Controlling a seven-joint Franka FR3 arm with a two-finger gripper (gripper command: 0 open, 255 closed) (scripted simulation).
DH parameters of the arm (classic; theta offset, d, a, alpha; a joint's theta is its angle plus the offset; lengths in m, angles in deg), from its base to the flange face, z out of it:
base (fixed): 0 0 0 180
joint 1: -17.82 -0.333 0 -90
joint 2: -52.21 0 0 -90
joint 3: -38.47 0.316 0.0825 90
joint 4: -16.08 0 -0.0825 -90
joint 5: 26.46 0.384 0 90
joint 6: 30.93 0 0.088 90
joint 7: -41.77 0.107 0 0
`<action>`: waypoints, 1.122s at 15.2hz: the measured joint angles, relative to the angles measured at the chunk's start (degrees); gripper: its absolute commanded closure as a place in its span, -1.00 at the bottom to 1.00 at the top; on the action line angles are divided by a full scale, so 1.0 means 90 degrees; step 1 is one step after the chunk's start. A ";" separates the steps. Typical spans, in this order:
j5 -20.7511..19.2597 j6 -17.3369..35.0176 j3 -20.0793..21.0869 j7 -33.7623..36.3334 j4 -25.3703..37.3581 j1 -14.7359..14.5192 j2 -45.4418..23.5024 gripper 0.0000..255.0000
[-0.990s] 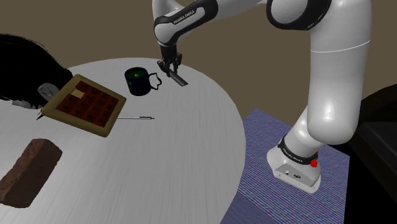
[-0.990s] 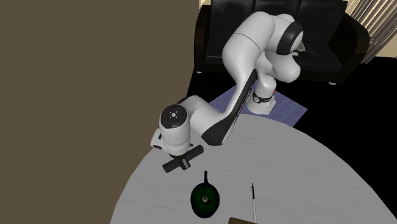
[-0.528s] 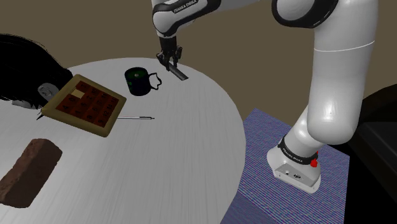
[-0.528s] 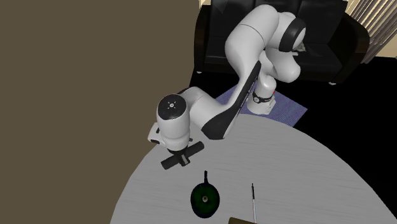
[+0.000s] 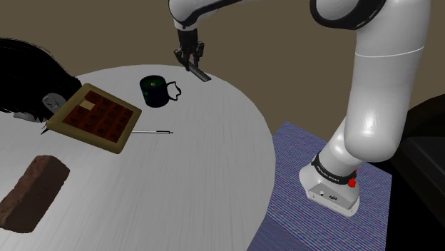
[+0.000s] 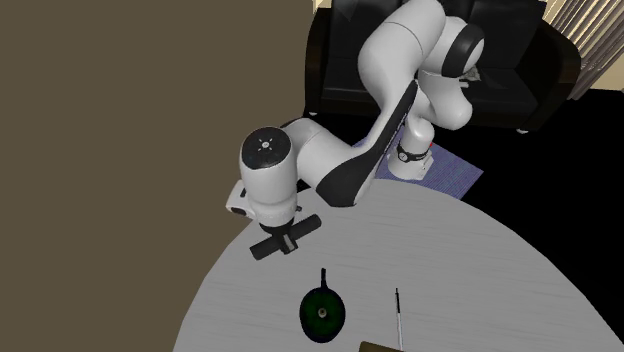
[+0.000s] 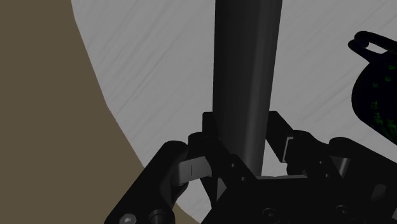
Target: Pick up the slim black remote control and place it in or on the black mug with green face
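Between the fingers of the claw (image 7: 245, 159) sits the slim black remote control (image 7: 245, 76), clenched across its narrow width, its long body running out ahead of the hand. It looks like a light, stiff bar with a smooth hard shell. I judge that weight is no worry, but the slick sides could let it swivel in a two-point pinch. A hold close to its middle should steady it best.

Seen from the shoulder view, the claw (image 5: 190, 60) carries the remote (image 5: 200, 73) tilted, seemingly clear of the surface, above the far rim of the desk (image 5: 214, 164). The black mug (image 5: 152, 91) with its green markings stands upright just beside and below, toward that view's left, handle turned to the claw. Its mouth looks narrower than the remote is long. The bar would probably have to go in end-first or rest across the rim.

The round, pale grey desk has a brushed grain and appears flat and hard. A thin pen (image 5: 153, 132), a brown tray of dark squares (image 5: 96, 116) and a brown block (image 5: 32, 191) lie nearer the camera, only the block well apart from the mug.

Beyond the desk, a blue rug (image 6: 450, 170) lies under the stand. A black sofa (image 6: 520, 70) stands behind it, and a plain brown wall (image 6: 130, 150) rises beside it.
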 measured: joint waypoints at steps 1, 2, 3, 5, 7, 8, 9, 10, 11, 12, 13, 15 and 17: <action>0.0003 -0.0089 0.0002 -0.0007 0.0090 -0.0002 0.0000 1.00; 0.0007 -0.0171 0.0002 -0.0018 0.0153 -0.0001 0.0019 1.00; 0.0009 -0.0241 0.0005 -0.0014 0.0206 -0.0008 0.0036 1.00; 0.0015 -0.0397 0.0008 -0.0027 0.0306 -0.0010 0.0092 1.00; 0.0021 -0.0536 0.0007 -0.0049 0.0427 -0.0004 0.0111 1.00; 0.0024 -0.0618 0.0006 -0.0060 0.0506 -0.0002 0.0115 1.00; 0.0027 -0.0713 0.0007 -0.0066 0.0587 -0.0004 0.0129 1.00; 0.0029 -0.0787 0.0007 -0.0075 0.0647 -0.0004 0.0144 1.00; 0.0030 -0.0855 0.0009 -0.0074 0.0704 -0.0009 0.0155 1.00; 0.0031 -0.0957 0.0011 -0.0077 0.0824 -0.0015 0.0137 1.00; 0.0032 -0.1042 0.0016 -0.0067 0.0915 -0.0028 0.0130 1.00; 0.0027 -0.1204 0.0031 -0.0025 0.1103 -0.0070 0.0100 1.00; 0.0003 -0.1276 0.0087 0.0167 0.1248 -0.0218 0.0007 1.00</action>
